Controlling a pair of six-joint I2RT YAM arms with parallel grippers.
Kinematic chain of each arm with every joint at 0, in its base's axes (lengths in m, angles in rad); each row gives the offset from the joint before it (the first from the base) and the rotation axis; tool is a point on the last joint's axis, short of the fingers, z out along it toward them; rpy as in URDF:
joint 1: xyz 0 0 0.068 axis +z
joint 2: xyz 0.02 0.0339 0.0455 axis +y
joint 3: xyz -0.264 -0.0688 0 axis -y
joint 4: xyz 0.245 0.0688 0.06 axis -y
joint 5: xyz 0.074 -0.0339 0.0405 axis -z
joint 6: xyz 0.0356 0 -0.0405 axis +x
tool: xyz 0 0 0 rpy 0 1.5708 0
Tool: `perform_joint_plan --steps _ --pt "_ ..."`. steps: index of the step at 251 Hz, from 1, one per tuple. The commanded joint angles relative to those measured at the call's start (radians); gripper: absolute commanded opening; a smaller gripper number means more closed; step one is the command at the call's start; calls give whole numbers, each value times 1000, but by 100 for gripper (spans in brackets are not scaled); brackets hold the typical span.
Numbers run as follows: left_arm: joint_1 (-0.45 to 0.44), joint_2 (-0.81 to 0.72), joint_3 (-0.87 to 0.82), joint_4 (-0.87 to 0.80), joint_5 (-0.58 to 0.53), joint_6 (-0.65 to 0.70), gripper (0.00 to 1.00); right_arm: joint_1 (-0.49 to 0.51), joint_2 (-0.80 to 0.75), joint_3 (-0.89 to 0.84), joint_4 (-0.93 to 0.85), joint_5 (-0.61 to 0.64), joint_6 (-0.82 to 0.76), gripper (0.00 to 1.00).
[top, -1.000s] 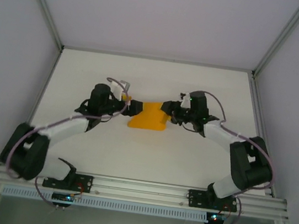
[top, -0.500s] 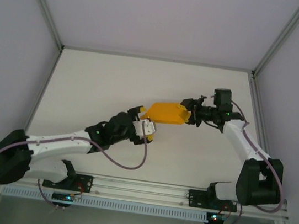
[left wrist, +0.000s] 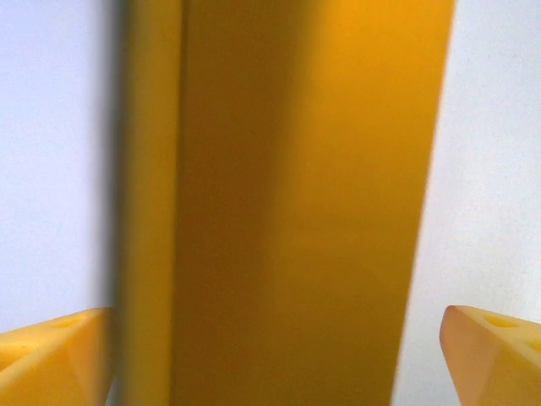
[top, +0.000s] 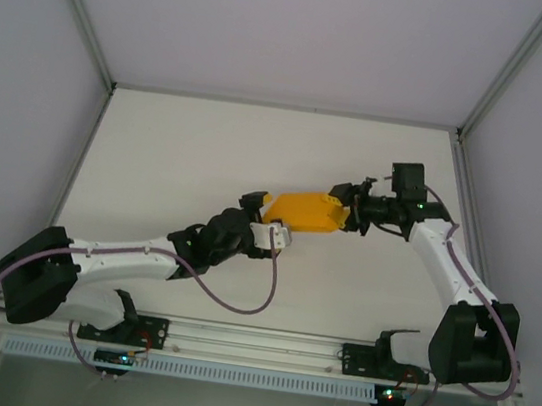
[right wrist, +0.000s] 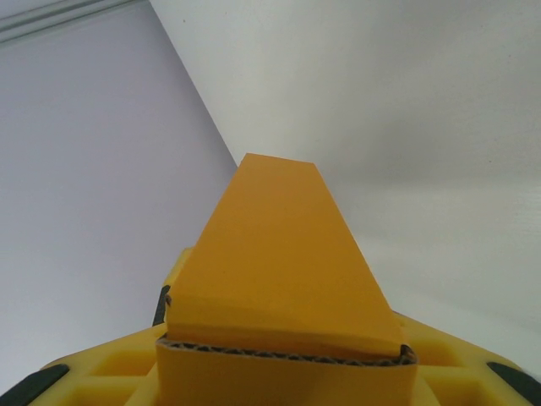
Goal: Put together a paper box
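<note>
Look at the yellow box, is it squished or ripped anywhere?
No rips or crushing show. The right gripper is clamped on one end of the paper box. That end is open, and its card edge bows a little in the right wrist view. That fits a box not yet closed.

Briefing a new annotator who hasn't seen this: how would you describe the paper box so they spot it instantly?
Start at the white table, near its middle where the two arms meet. The paper box lies between the left hand and the right hand. Its orange-yellow card stands out from the black-and-white arms.
</note>
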Motion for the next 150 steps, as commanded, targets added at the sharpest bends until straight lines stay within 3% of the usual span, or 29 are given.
perform_joint_plan --steps 1,54,105,150 --pt "-6 -12 41 73 29 23 90 18 8 2 -31 -34 -31 34" --pt "-6 4 46 93 28 38 69 27 16 3 -65 -40 -60 35" --pt "-6 -11 42 73 27 41 53 28 6 4 -72 -45 -69 43" --pt "-1 -36 43 29 46 51 46 24 4 -5 -17 -61 -38 55"
